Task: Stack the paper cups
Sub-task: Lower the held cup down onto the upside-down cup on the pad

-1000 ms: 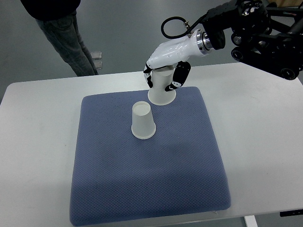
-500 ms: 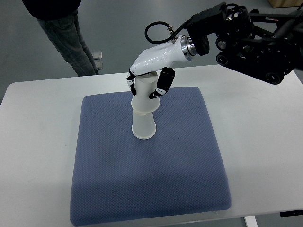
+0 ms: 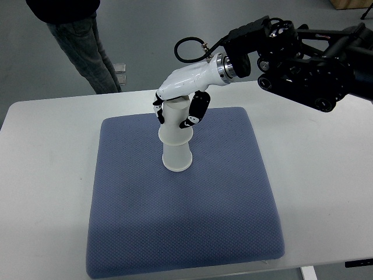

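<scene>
While my right hand (image 3: 178, 111) grips the upper cup (image 3: 175, 123), it sits over the lower cup (image 3: 176, 156) directly beneath my palm. Remaining, I judge: seat fully, then let go.

White cups showing against a blue pad

Two white paper cups (image 3: 176, 140) are standing at frame centre on a slate-blue mat (image 3: 180, 233) with a fine dotted weave; the right hand (image 3: 182, 99) is showing glossy white with black finger joints, its arm (image 3: 303, 58) black at upper right; the table (image 3: 326, 192) is appearing white, and a person (image 3: 76, 41) at upper left is wearing grey jeans
</scene>
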`<action>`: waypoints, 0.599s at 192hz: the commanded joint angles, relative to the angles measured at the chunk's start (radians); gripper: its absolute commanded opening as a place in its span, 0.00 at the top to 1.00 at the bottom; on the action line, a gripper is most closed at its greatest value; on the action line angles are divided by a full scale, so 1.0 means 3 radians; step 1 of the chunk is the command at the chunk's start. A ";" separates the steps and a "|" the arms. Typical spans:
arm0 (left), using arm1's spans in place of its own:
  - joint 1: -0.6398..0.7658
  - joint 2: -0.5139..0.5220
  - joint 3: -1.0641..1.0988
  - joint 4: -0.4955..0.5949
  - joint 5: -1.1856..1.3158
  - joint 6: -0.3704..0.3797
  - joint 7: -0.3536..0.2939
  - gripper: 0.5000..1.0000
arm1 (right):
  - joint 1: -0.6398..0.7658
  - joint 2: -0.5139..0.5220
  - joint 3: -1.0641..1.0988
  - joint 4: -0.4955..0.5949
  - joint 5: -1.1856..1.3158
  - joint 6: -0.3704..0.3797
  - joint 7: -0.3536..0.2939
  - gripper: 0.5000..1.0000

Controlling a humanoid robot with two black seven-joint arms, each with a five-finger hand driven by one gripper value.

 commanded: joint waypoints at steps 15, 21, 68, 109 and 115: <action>0.0000 0.0000 0.0000 -0.0001 0.0000 0.0000 0.0000 0.00 | -0.0040 0.0056 0.0000 -0.0059 -0.0005 -0.0022 -0.0005 0.93; 0.0000 0.0000 0.0000 -0.0001 0.0000 0.0000 0.0000 0.00 | -0.0045 0.0066 0.0000 -0.0070 -0.0005 -0.0022 0.0000 0.93; 0.0000 0.0000 0.0000 -0.0001 0.0000 0.0000 0.0000 0.00 | -0.0061 0.0117 0.0000 -0.0146 -0.0010 -0.0047 -0.0005 0.87; 0.0000 0.0000 0.0000 -0.0001 0.0000 0.0000 0.0000 0.00 | -0.0061 0.0122 -0.0010 -0.0182 0.0000 -0.0073 -0.0005 0.72; 0.0000 0.0000 0.0000 -0.0001 0.0000 0.0000 0.0000 0.00 | -0.0061 0.0122 -0.0010 -0.0182 0.0000 -0.0073 -0.0005 0.72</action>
